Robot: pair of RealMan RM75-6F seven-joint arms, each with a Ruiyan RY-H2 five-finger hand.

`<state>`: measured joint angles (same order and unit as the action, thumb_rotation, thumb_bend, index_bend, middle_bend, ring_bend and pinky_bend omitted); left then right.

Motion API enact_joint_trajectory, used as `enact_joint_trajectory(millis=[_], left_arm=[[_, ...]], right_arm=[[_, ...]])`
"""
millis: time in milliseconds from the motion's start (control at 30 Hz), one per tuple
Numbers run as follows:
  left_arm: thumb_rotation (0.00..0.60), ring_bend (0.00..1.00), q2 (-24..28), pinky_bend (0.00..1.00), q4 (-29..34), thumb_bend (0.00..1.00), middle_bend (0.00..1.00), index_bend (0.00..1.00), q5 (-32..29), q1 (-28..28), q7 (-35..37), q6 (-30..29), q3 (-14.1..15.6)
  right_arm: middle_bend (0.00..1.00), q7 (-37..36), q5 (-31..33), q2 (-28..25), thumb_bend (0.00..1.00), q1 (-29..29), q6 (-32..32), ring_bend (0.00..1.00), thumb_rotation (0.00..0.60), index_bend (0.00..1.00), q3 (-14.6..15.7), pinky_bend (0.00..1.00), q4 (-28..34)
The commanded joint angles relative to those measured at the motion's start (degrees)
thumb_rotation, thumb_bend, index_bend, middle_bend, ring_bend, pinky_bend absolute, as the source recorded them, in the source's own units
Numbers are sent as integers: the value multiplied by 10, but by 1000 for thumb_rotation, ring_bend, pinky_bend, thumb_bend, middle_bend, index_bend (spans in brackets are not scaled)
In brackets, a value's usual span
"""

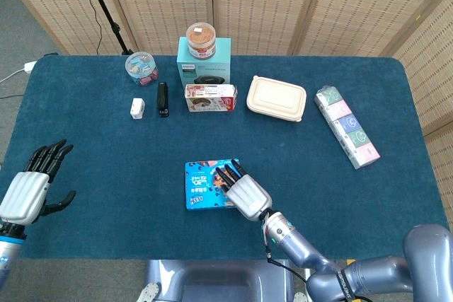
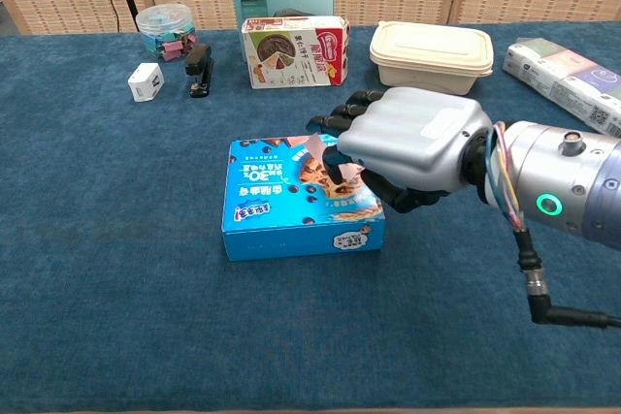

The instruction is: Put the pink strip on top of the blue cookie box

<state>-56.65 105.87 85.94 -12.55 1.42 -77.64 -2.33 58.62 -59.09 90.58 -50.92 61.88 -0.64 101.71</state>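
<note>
The blue cookie box (image 1: 201,186) (image 2: 277,203) lies flat near the table's front middle. My right hand (image 1: 245,193) (image 2: 412,143) hovers over the box's right half with its fingers curled down. A short piece of the pink strip (image 2: 318,147) shows behind the index finger, standing up from the lid; the hand hides the remainder. In the head view the strip is hidden under the hand. My left hand (image 1: 28,187) hangs at the table's left edge, fingers spread, holding nothing.
Along the back stand a teal Philips box (image 1: 204,65) with a jar (image 1: 201,39) on it, a cake carton (image 1: 210,98), a beige lunch container (image 1: 276,98), a stapler (image 1: 163,98), a white charger (image 1: 137,108) and a clip jar (image 1: 141,67). A tissue pack (image 1: 347,126) lies right.
</note>
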Motion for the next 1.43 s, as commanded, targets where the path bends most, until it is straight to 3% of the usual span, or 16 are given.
enact_joint_trajectory(millis=[33,200,267,300,367,433,600,767,1033,1433], left_arm=[[600,0,-1,0,0,299,0,0,-3,-1,-4,3,0],[600,0,-5,0,-9,299,0,0,-14,-10,-30,18,-3],[600,0,-11,0,-18,299,0,0,-18,-12,-38,22,-4],[600,0,-14,0,-23,299,0,0,-19,-13,-42,24,-3],[600,0,-19,0,-29,299,0,0,-21,-15,-47,33,1],[600,0,-23,0,-31,298,0,0,-20,-16,-50,35,1],[600,0,-32,0,-33,298,0,0,-6,-12,-62,23,6],[600,0,-39,0,-39,295,0,0,14,3,-56,-2,18],[600,0,-50,0,-85,293,0,0,23,34,-5,-40,29],[600,0,-58,0,-108,293,0,0,15,46,4,-50,27]], right_arm=[[0,-8,-10,-11,838,3,7,0,600,281,-4,0,8],[0,-38,-48,-66,774,18,37,0,600,164,-13,0,49],[0,-57,-71,-103,550,31,56,0,600,96,-14,0,72],[0,-66,-81,-123,351,40,70,0,600,62,-15,0,82],[0,-86,-98,-163,69,59,99,0,600,16,-18,0,99],[0,-113,-109,-195,0,79,121,0,600,1,-21,0,109],[0,-201,-138,-270,0,138,170,0,600,0,-14,0,110],[0,-302,-197,-304,0,199,210,0,600,0,15,0,78],[0,-401,-254,-280,0,293,271,0,600,0,56,0,-14],[0,-463,-261,-217,0,374,310,0,600,0,54,0,-139]])
